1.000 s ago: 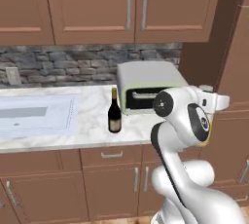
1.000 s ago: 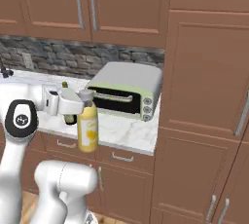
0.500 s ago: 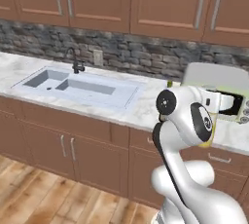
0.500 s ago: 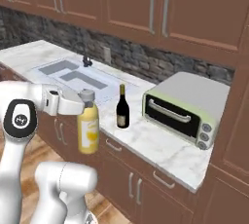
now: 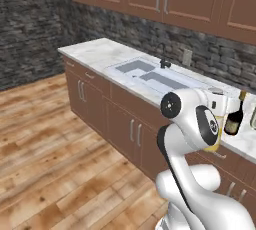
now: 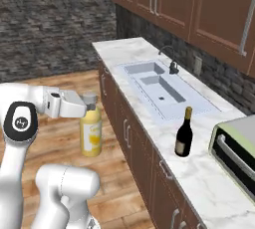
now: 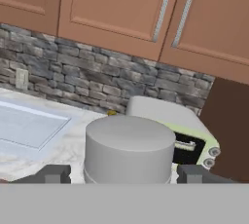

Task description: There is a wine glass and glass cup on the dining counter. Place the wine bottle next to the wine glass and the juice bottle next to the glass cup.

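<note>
My gripper [image 6: 89, 105] is shut on the neck of the juice bottle [image 6: 91, 132], a stubby yellow bottle with a pale label, held upright in the air in front of the cabinets. In the hand view its grey cap [image 7: 129, 146] sits between my fingertips [image 7: 50, 173]. From the left base, a yellow sliver of the juice bottle [image 5: 218, 133] shows behind my arm. The wine bottle [image 6: 184, 133], dark with a gold top, stands on the kitchen counter near the oven, also the wine bottle [image 5: 234, 117]. The wine glass, glass cup and dining counter are out of view.
A marble kitchen counter [image 6: 124, 50] with a sink [image 6: 160, 87] and faucet [image 6: 173, 65] runs along the stone wall. A pale green toaster oven [image 6: 235, 146] stands at its right end. Brown cabinets hang above. Wooden floor [image 5: 55, 139] lies open to the left.
The whole scene has shifted as the base turns away from the counter. The juice bottle stays in my shut gripper; the wine bottle stays on the counter.
</note>
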Controlling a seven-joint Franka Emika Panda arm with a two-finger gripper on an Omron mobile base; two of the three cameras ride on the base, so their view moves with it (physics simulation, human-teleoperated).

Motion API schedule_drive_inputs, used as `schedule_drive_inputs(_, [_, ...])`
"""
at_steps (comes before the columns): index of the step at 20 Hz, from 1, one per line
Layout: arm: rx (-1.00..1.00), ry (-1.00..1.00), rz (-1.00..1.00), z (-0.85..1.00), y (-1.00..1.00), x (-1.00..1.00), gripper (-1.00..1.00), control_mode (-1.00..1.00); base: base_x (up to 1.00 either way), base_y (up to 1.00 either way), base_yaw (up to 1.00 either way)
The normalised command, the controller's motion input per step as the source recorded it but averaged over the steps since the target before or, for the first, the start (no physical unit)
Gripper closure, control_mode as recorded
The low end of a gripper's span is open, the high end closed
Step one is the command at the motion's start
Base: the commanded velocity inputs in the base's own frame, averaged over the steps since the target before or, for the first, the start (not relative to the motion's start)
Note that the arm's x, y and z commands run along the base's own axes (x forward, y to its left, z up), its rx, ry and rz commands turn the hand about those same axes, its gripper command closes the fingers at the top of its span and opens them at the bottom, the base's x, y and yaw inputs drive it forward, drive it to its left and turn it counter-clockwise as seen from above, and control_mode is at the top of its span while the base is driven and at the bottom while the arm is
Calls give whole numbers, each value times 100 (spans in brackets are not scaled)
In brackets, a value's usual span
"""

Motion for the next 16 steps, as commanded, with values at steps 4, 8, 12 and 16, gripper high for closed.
schedule_drive_inputs(4, [0,0,0,0,0,0,100,100,-21,0,76])
schedule_drive_inputs(8, [0,0,0,0,0,0,100,100,-1,0,68])
schedule_drive_inputs(12, [0,0,0,0,0,0,100,100,1,0,61])
schedule_drive_inputs(16, [0,0,0,0,0,0,100,100,67,4,39])
